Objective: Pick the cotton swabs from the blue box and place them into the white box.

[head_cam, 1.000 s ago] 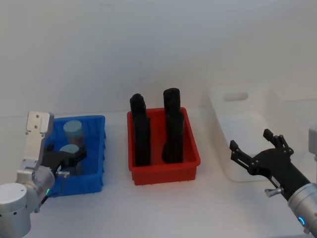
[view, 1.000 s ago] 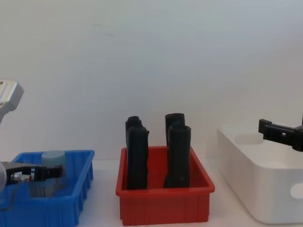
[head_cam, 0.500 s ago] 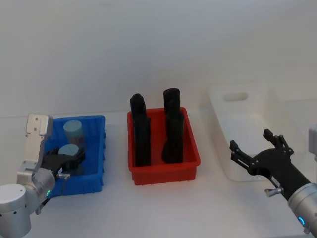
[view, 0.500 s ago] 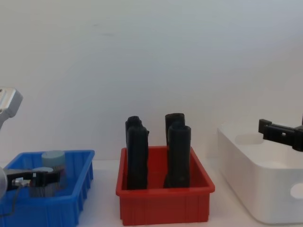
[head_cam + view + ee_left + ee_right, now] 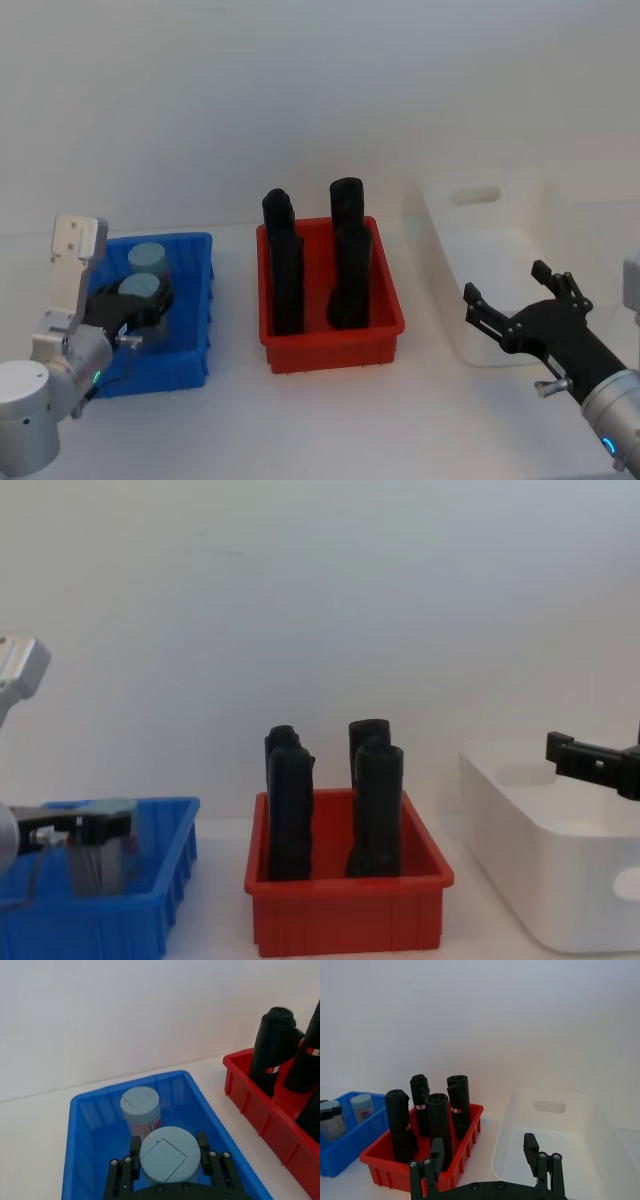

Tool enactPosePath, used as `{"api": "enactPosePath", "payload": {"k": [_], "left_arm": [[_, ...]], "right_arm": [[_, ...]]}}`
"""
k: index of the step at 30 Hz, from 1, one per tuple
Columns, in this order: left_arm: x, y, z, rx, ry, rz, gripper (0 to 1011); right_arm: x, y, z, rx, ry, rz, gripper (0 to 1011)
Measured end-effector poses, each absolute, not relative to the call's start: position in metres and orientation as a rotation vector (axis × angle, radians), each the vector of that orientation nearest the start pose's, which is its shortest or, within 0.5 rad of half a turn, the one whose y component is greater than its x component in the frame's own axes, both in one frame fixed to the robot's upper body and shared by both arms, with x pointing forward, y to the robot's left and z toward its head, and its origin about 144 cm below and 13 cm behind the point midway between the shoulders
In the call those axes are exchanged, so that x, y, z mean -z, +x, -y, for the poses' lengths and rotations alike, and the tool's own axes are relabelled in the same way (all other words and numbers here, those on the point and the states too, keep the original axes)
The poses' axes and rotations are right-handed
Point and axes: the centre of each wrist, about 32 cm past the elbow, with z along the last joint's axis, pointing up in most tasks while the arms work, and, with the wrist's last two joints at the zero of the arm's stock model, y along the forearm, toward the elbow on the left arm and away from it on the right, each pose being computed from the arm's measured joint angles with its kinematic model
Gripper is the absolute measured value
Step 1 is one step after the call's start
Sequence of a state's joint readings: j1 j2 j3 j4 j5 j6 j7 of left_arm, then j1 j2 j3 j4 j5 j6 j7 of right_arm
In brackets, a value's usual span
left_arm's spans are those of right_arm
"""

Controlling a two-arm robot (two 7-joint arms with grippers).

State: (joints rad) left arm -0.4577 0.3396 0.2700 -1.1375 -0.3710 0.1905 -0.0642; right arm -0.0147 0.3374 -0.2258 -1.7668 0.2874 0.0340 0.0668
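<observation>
My left gripper [image 5: 134, 303] sits in the near part of the blue box [image 5: 196, 300], its fingers closed on either side of a cotton swab tub [image 5: 138, 286] with a light blue lid. A second tub [image 5: 147, 256] stands just beyond it in the same box. To the right is a red bin [image 5: 335, 345] with tall black objects [image 5: 286, 268] upright inside. Farther right, my right gripper [image 5: 507, 285] hangs with fingers spread at the near edge of the white box [image 5: 478, 196].
</observation>
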Motion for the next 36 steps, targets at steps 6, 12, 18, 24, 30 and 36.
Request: {"api": "enactPosePath", "payload": {"k": [6, 12, 18, 24, 30, 36], "left_arm": [[-1.194, 0.574, -0.294, -1.39, 0.209, -0.085, 670], [-1.213, 0.569, -0.29, -1.342, 0.215, -0.04, 670], [-1.232, 0.565, -0.286, -1.279, 0.218, -0.01, 670], [-1.248, 0.562, -0.283, -1.21, 0.216, 0.002, 670], [-1.265, 0.56, -0.28, -1.124, 0.208, 0.003, 670], [-1.279, 0.56, -0.276, -1.026, 0.191, -0.008, 670]], "right_arm": [[-1.189, 0.443, 0.237, 1.229, 0.026, 0.075, 1002], [-1.189, 0.443, 0.237, 1.229, 0.026, 0.075, 1002], [-1.189, 0.443, 0.237, 1.229, 0.026, 0.075, 1002], [-1.189, 0.443, 0.237, 1.229, 0.026, 0.075, 1002], [-1.189, 0.443, 0.237, 1.229, 0.026, 0.075, 1002], [-1.189, 0.443, 0.237, 1.229, 0.026, 0.075, 1002]]}}
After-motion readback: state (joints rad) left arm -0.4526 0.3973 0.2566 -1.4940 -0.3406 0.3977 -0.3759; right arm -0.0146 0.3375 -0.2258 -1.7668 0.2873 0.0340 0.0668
